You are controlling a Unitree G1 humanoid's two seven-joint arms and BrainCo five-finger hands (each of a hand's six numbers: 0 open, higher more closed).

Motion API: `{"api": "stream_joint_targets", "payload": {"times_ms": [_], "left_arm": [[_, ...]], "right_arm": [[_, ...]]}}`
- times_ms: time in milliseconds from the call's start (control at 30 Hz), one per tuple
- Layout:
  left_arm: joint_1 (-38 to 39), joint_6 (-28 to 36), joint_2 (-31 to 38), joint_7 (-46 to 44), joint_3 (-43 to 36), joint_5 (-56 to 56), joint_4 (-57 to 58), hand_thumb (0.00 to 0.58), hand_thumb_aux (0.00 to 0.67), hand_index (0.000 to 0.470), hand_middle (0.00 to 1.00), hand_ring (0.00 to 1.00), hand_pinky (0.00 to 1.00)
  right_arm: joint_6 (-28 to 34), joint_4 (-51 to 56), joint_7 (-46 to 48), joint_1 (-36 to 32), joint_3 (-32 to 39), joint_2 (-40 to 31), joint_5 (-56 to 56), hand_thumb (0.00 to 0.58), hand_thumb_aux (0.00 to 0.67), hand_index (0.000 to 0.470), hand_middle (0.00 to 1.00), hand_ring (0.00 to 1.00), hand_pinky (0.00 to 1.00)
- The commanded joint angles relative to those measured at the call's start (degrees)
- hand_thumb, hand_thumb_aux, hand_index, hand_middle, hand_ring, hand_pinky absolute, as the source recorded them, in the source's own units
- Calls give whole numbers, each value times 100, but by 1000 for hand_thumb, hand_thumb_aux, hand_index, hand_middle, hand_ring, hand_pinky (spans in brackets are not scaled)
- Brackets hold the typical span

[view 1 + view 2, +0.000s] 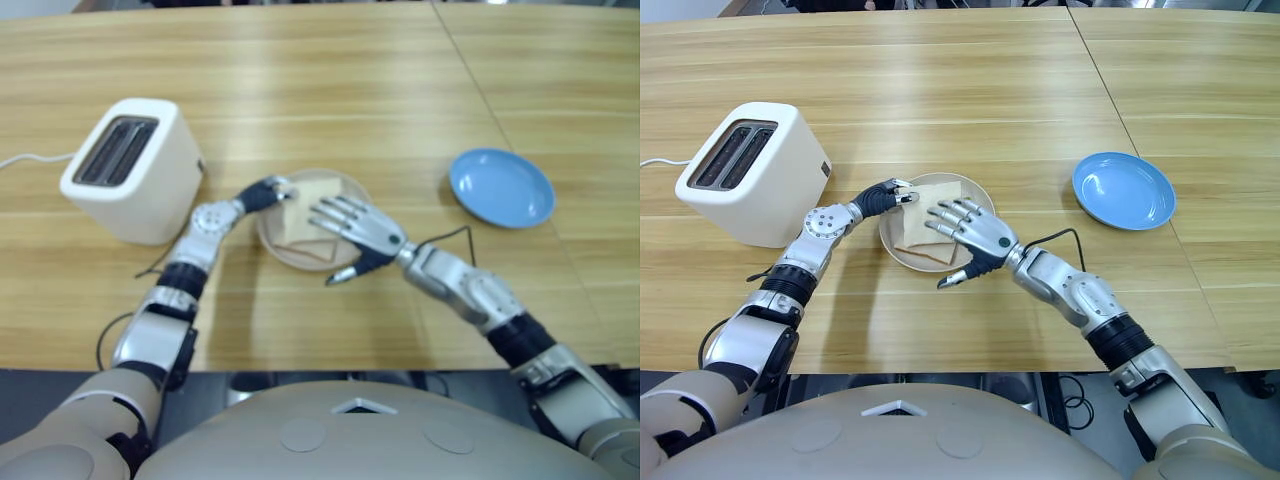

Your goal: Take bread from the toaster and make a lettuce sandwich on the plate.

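Tabletop (940, 90), wood, two panels.
- Toaster (745, 185): white, near the left edge, slots facing up.
- Beige plate (912, 261): toward the front edge, centre.
- Bread (920, 228): on the beige plate.
- Left hand (883, 197): at the plate's left rim, fingers pinching the bread's left edge.
- Right hand (975, 233): fingers spread, holding nothing, over the plate's right side.
- Blue plate (1124, 190): toward the right edge, well apart.

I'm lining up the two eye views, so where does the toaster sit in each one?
Left eye view: toaster at the left, about mid-height, left of the tan plate.
Right eye view: toaster closer to the left edge, at much the same height.
Shared landmark: blue plate, on the right side of the table in both.
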Motion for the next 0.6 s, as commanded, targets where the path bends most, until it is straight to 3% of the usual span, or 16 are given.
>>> {"api": "stream_joint_targets", "payload": {"times_ms": [33, 367, 400, 433, 600], "left_arm": [[178, 156, 74, -11, -109, 187, 288, 580, 670, 460, 1000, 1000, 1000], [483, 101, 269, 257, -139, 515, -672, 580, 670, 460, 1000, 1000, 1000], [510, 85, 328, 495, -132, 675, -839, 466, 373, 256, 310, 310, 310], [518, 93, 382, 757, -104, 834, -980, 0, 0, 0, 0, 0, 0], [455, 67, 658, 2262, 81, 1680, -1587, 0, 0, 0, 0, 0, 0]], "right_arm": [[91, 584, 615, -8, 294, 44, 6, 0, 0, 0, 0, 0, 0], [284, 1482, 1288, -7, 577, 94, 278, 0, 0, 0, 0, 0, 0], [280, 1513, 1288, -13, 606, 97, 295, 0, 0, 0, 0, 0, 0], [267, 1552, 1283, -17, 632, 106, 325, 0, 0, 0, 0, 0, 0], [260, 1657, 1261, 1, 726, 146, 407, 0, 0, 0, 0, 0, 0]]}}
